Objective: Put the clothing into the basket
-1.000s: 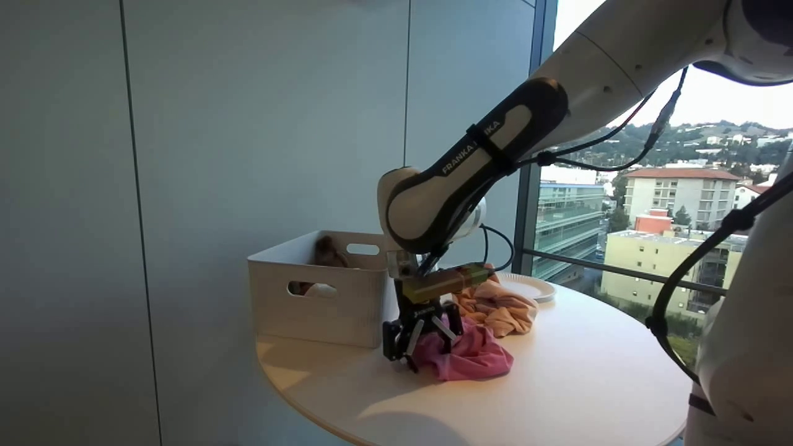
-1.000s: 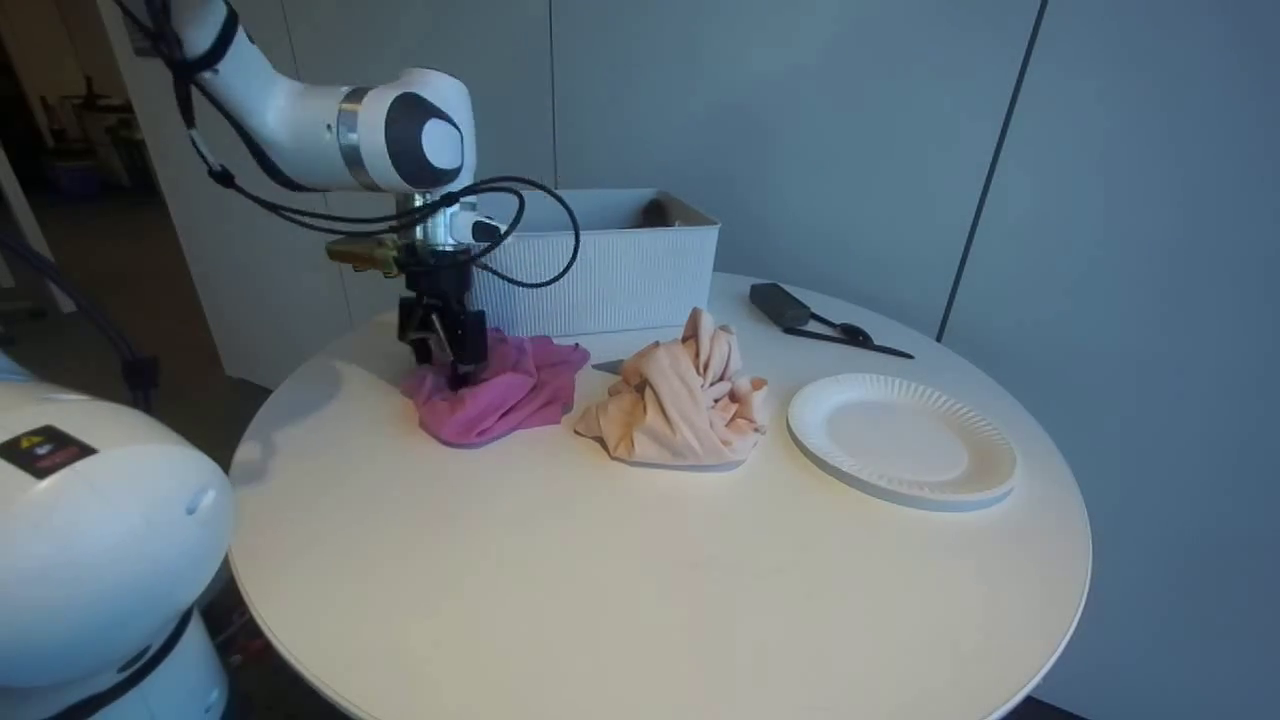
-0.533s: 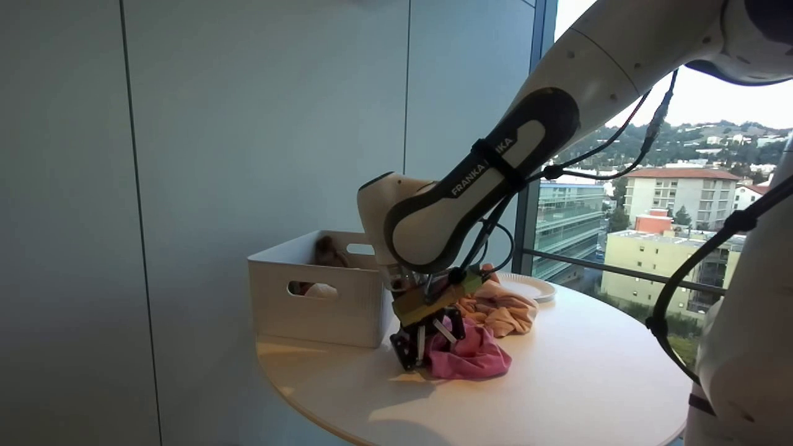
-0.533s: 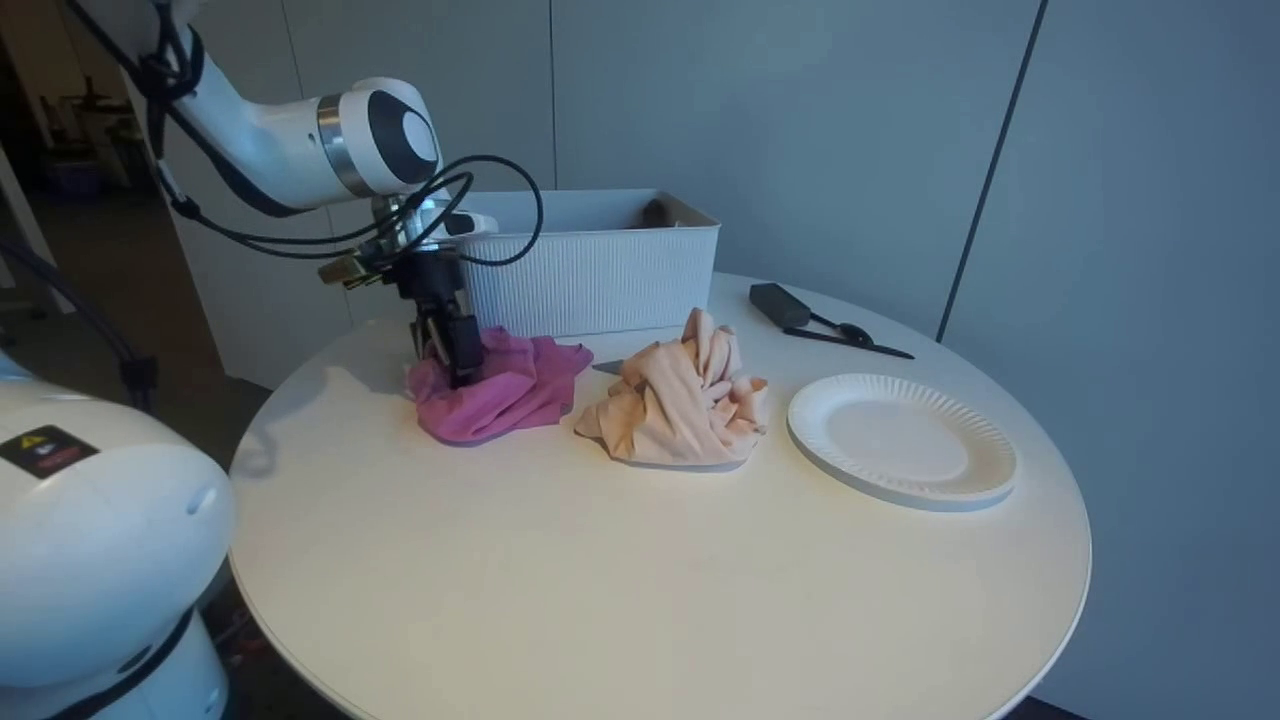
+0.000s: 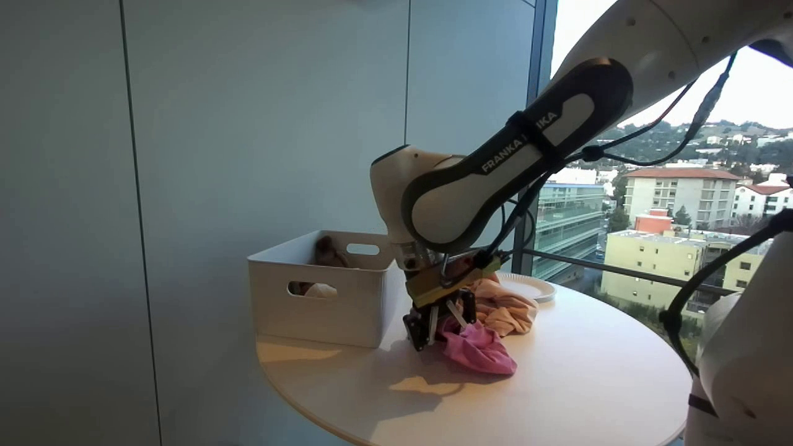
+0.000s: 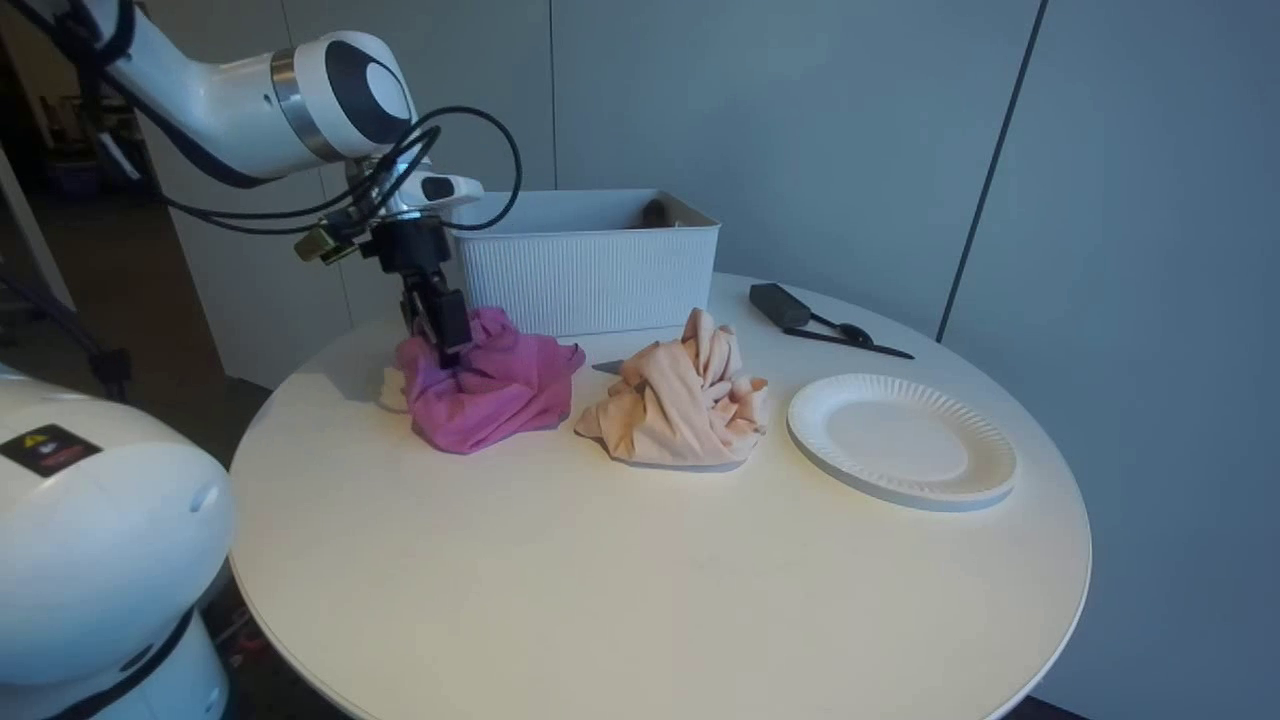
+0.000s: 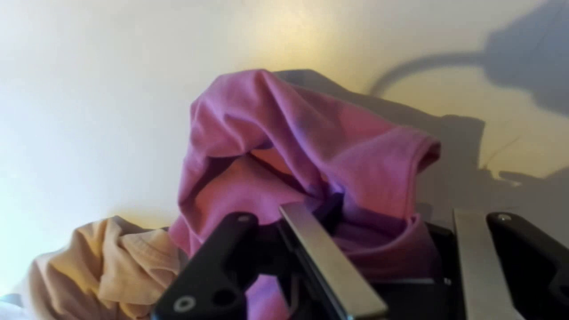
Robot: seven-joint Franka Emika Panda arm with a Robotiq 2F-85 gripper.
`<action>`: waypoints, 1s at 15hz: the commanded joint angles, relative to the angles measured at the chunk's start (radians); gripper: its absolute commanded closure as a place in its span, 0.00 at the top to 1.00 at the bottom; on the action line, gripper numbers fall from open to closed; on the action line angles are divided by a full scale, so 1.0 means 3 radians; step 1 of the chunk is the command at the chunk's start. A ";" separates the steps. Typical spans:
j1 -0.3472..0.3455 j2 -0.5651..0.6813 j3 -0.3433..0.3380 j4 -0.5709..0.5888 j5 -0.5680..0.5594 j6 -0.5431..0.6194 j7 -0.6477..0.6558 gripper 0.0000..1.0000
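Note:
A pink piece of clothing [image 5: 478, 349] [image 6: 497, 385] lies bunched on the table beside the basket. My gripper [image 5: 442, 327] [image 6: 448, 350] leans at a tilt over its near-basket end, shut on a raised fold. In the wrist view, the pink clothing [image 7: 266, 115] runs up between the fingers [image 7: 333, 262], and its lower part still rests on the table. Next to it sits a crumpled peach piece of clothing [image 5: 505, 306] [image 6: 680, 410] [image 7: 95, 266]. The white basket [image 5: 322, 316] [image 6: 590, 285] stands just past the gripper, with a brown item [image 5: 330, 253] inside.
A white paper plate [image 5: 526, 286] [image 6: 905, 440] lies beyond the peach clothing. Black utensils [image 6: 840, 330] rest near the wall behind the plate. The basket's tall side wall and rim rise close to the gripper. Grey wall panels [image 6: 850, 130] stand behind the round table [image 6: 640, 580].
My gripper's jaws have come together on the pink clothing. The gripper has tilted and risen a little, drawing up the cloth's gripped end. Basket and peach clothing have stayed put.

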 commanded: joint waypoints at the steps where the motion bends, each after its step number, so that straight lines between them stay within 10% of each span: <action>1: -0.0014 -0.0798 0.0122 -0.0246 -0.0049 -0.0492 0.0320 0.09; 9: -0.0199 -0.1412 0.0309 -0.0048 -0.0406 -0.1527 0.0885 0.09; 15: -0.0323 -0.1167 0.0272 0.0267 -0.1326 -0.1270 0.0800 0.07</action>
